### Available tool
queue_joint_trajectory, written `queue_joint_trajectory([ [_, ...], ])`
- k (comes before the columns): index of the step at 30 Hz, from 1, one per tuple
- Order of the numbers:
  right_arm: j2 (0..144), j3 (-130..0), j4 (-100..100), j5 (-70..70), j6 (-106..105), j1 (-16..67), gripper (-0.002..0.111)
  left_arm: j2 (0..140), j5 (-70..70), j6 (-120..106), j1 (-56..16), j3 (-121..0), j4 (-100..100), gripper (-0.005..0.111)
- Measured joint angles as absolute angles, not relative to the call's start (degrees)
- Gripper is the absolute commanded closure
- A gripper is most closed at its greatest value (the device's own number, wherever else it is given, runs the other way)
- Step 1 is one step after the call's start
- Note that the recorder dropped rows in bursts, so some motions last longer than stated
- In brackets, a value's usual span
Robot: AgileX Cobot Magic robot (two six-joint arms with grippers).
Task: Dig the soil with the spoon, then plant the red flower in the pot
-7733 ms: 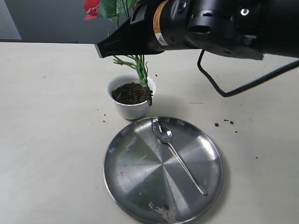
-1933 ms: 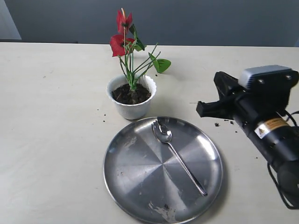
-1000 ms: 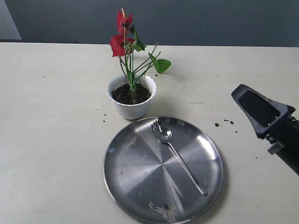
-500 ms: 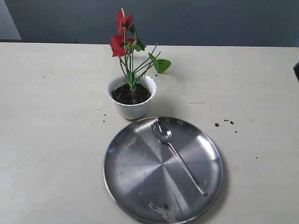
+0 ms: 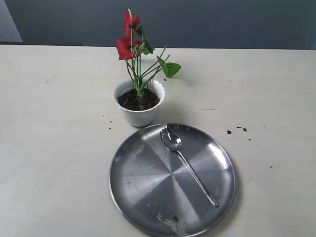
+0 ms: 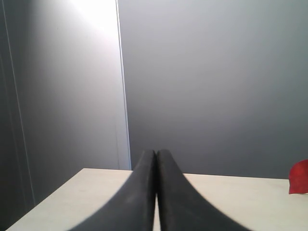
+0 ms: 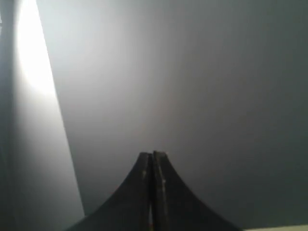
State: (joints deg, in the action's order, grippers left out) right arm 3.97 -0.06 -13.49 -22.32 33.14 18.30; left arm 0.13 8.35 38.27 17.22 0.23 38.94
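Observation:
The red flower (image 5: pixel 129 34) stands upright in the small white pot (image 5: pixel 139 115), its stems sunk in the dark soil (image 5: pixel 138 99). The silver spoon (image 5: pixel 186 164) lies loose on the steel plate (image 5: pixel 148 187) in front of the pot. Neither arm shows in the exterior view. My left gripper (image 6: pixel 156 153) is shut and empty, pointing over the table toward a grey wall; a bit of red bloom (image 6: pixel 299 177) shows at that view's edge. My right gripper (image 7: pixel 153 154) is shut with nothing in it, facing a grey wall.
A few soil crumbs (image 5: pixel 237 130) lie on the pale table (image 5: pixel 54 148) to the right of the plate, and some specks (image 5: pixel 107 121) to the left of the pot. A dark wall runs behind the table's far edge.
The right arm, which held the flower over the pot, has let it go and drawn back to the right, out of the exterior view. The flower stays upright in the pot.

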Motion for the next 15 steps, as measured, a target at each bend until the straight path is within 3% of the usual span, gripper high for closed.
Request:
queue_joint_trajectory([
  [8, 2.3, -0.1, -13.3, 1.5, 34.5, 10.2, 0.109, 0.1, 8.3, 38.3, 17.2, 0.2, 38.9, 0.106],
  [15, 0.4, -0.1, -13.0, 5.8, 34.6, 9.9, 0.109, 0.1, 8.3, 38.3, 17.2, 0.2, 38.9, 0.106],
])
